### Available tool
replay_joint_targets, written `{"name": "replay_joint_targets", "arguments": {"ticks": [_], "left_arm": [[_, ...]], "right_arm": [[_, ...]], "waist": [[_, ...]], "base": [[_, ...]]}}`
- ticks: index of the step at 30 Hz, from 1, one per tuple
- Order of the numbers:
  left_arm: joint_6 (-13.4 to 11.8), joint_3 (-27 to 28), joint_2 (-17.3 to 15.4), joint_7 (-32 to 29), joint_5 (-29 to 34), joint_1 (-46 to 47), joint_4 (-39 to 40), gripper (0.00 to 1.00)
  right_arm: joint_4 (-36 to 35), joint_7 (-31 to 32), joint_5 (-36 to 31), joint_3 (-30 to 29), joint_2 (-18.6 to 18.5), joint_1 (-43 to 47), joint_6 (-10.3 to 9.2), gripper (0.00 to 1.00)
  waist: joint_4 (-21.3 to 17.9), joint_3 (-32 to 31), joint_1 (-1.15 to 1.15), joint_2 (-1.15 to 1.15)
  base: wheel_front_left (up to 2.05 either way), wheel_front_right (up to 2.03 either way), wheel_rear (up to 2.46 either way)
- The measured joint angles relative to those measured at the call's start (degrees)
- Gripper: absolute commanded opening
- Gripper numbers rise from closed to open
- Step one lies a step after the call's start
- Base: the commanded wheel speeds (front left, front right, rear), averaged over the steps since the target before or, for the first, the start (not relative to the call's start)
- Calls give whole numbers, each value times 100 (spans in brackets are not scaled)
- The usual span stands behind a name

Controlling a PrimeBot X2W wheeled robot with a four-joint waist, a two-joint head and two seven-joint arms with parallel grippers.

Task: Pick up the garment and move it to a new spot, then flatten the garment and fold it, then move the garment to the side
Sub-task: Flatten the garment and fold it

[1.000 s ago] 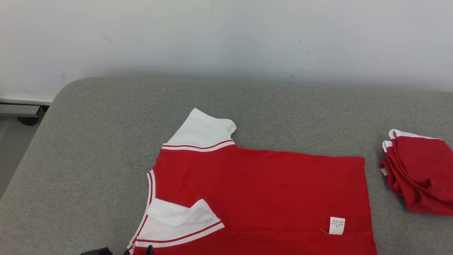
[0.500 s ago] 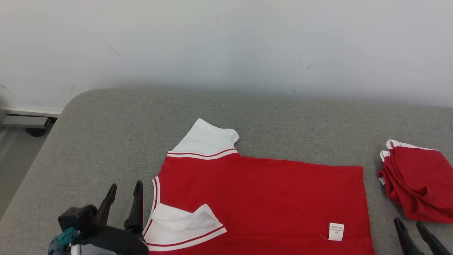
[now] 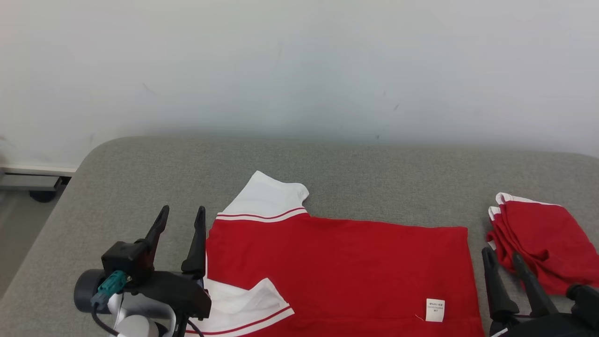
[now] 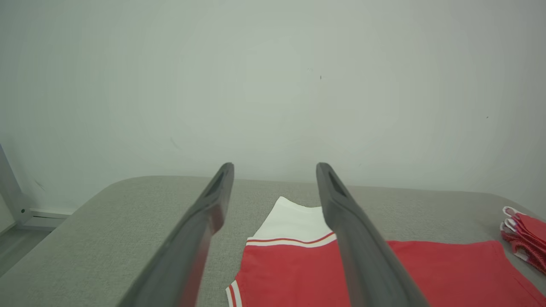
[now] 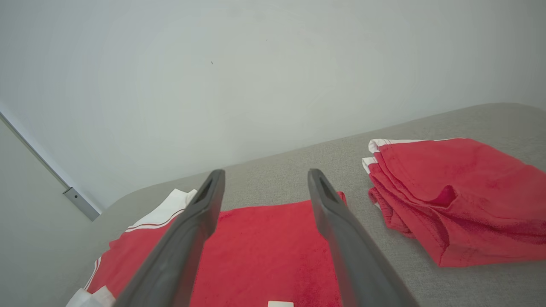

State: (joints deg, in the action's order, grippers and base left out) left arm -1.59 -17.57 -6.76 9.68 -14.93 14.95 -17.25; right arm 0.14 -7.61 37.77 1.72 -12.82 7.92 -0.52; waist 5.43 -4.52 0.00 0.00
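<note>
Two tools stand at the near edge of the worktop (image 3: 140, 187), which is covered in grey fabric. The left tool (image 3: 183, 209) is at the near left, with its two dark fingers apart and nothing between them. Its inner finger is just beside the neck edge of the garment (image 3: 337, 267); I cannot tell if it touches the cloth. The right tool (image 3: 501, 252) is at the near right, also with fingers apart and holding nothing. It stands between the hem of the garment and a folded red pile (image 3: 538, 238).

The garment is a red shirt with white sleeves and it lies spread flat in the middle of the worktop, close to the near edge. Its neck points to the left edge and its hem to the right edge. The near sleeve (image 3: 243, 299) is folded over onto the red body. A small white label (image 3: 434, 310) shows near the hem. The far sleeve (image 3: 266, 199) lies flat and points to the far edge.

The folded red pile, with white trim, rests near the right edge, apart from the garment. Behind the far edge rises a pale wall (image 3: 299, 70). Beyond the far left corner of the worktop there is a piece of floor (image 3: 18, 224).
</note>
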Motion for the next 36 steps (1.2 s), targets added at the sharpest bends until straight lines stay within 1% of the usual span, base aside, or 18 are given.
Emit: {"name": "replay_joint_targets", "arguments": {"ticks": [4, 5, 13, 29, 36], "left_arm": [[-41, -49, -8, -55, 32, -48, -238, 100], [-40, -85, -18, -105, 35, -81, -314, 100], [-52, -118, -65, -290, 36, -422, -645, 100], [-110, -91, -35, -344, 19, -412, -743, 100], [-151, -94, 33, -381, 13, -391, -775, 100]], "right_arm": [[146, -54, -91, 174, 73, -26, -14, 100], [181, -56, -108, 197, 78, -24, -52, 100], [330, -178, -259, 204, 94, 24, -153, 100], [308, -258, -294, 203, 97, 119, -158, 100], [303, -286, -312, 207, 81, 118, -158, 100]], "waist": [[-76, -55, 0, 0], [-94, -68, 0, 0], [-239, -110, 0, 0], [-265, -51, 0, 0], [-259, -3, 0, 0]], "base": [[0, 0, 0], [0, 0, 0], [0, 0, 0], [0, 0, 0], [0, 0, 0]]}}
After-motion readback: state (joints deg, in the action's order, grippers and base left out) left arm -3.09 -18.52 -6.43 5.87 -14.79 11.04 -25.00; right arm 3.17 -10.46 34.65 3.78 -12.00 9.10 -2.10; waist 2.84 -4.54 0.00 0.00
